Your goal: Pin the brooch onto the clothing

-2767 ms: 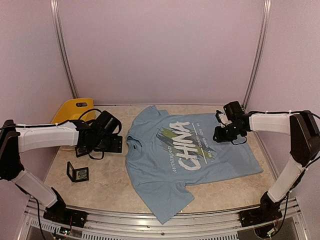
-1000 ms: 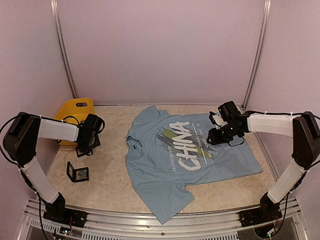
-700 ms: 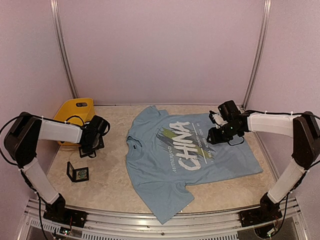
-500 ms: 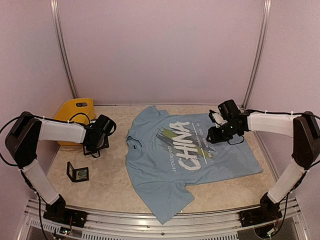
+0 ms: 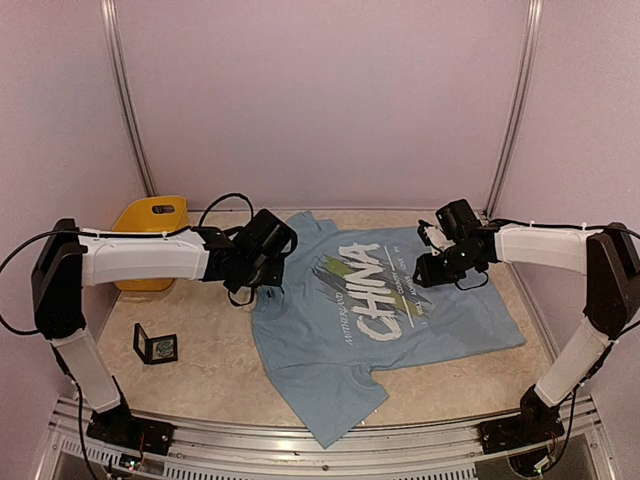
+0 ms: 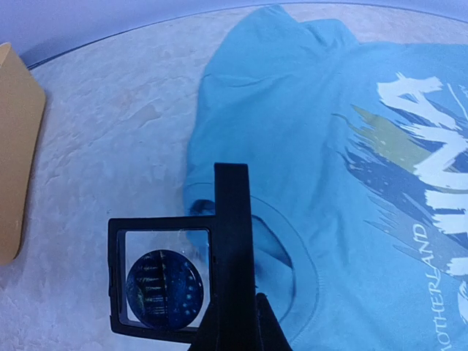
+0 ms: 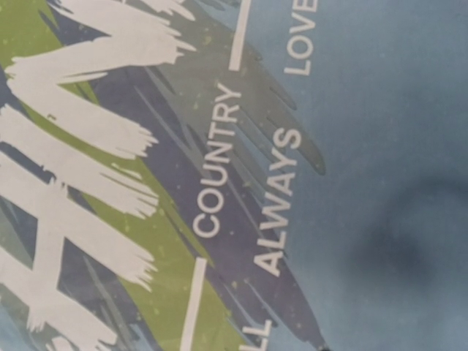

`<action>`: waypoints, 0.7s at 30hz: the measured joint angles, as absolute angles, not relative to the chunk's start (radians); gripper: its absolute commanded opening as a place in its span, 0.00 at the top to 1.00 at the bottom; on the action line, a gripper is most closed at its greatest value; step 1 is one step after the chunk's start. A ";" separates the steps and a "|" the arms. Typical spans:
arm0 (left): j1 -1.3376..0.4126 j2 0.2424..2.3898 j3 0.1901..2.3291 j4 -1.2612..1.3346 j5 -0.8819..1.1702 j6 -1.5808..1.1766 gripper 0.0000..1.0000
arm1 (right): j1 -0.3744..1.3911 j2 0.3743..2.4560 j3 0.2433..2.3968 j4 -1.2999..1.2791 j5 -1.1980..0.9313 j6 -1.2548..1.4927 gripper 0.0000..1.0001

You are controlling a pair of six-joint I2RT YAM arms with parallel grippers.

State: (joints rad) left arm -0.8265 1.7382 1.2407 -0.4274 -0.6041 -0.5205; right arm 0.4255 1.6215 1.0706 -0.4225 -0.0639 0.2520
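The clothing, a light blue T-shirt [image 5: 330, 365] with white "CHINA" lettering, lies flat on the table. My left gripper [image 5: 262, 264] hovers over its collar, shut on a black-framed clear case [image 6: 123, 281]. Inside the case is the brooch [image 6: 162, 289], a round dark blue disc. In the left wrist view the left gripper [image 6: 235, 316] pinches the case's upright black half, with the shirt's collar [image 6: 307, 270] just beyond. My right gripper [image 5: 427, 268] hangs low over the shirt's printed chest [image 7: 219, 205]. Its fingers do not show in the right wrist view.
A second small black case [image 5: 157, 346] stands open on the table at the near left. A yellow bin [image 5: 150, 222] sits at the back left corner. The enclosure walls close in behind and on both sides.
My left arm has swept right from beside the yellow bin to the shirt's collar, carrying the case. The right arm has stayed put.
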 measured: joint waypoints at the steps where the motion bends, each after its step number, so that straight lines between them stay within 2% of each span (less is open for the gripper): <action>1: -0.854 1.753 1.264 -0.431 -0.595 -0.513 1.00 | 0.426 1.621 1.071 -0.423 -0.064 0.252 0.55; 11: -1.086 1.974 1.488 -0.433 -0.474 -0.395 1.00 | 0.426 1.619 1.071 -0.427 -0.068 0.252 0.55; 21: -1.125 2.128 1.540 -0.384 -0.387 -0.325 0.99 | 0.426 1.597 1.070 -0.429 -0.074 0.254 0.55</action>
